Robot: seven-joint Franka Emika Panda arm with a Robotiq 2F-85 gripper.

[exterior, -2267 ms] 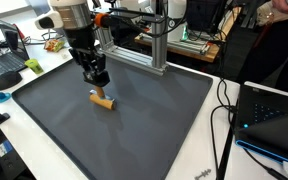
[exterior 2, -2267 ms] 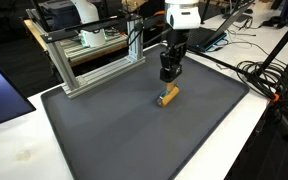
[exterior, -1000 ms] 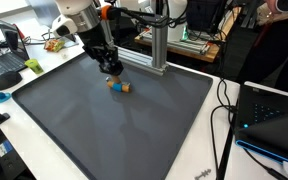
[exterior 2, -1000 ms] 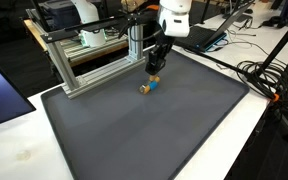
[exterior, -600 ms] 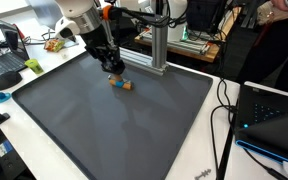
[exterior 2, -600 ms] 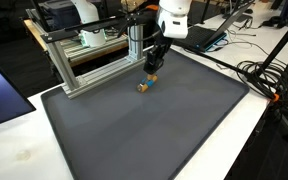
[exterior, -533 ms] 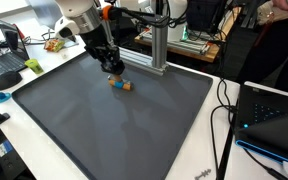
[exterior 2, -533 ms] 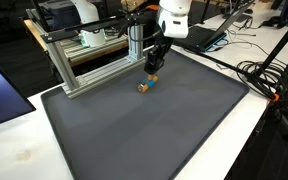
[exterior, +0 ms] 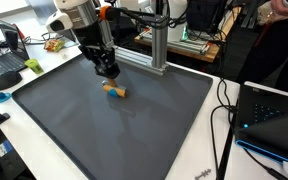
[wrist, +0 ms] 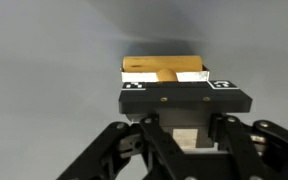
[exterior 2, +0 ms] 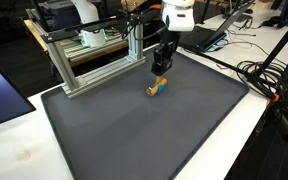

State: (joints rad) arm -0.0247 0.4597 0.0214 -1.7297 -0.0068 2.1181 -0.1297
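If the tool (exterior: 106,68) drops too low, I reckon the T-shaped piece could hit the desk and skid or twist in the fingers. In an exterior view the piece is held between the tool's fingers, with its long axis running 10 to 4. The tool is closed on the piece.

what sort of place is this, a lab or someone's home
Most likely a robotics lab or workshop: a silver aluminium extrusion frame stands on the dark grey mat, a black laptop and loose black cables crowd the benches, and the black gripper holds a small wooden T-shaped piece.
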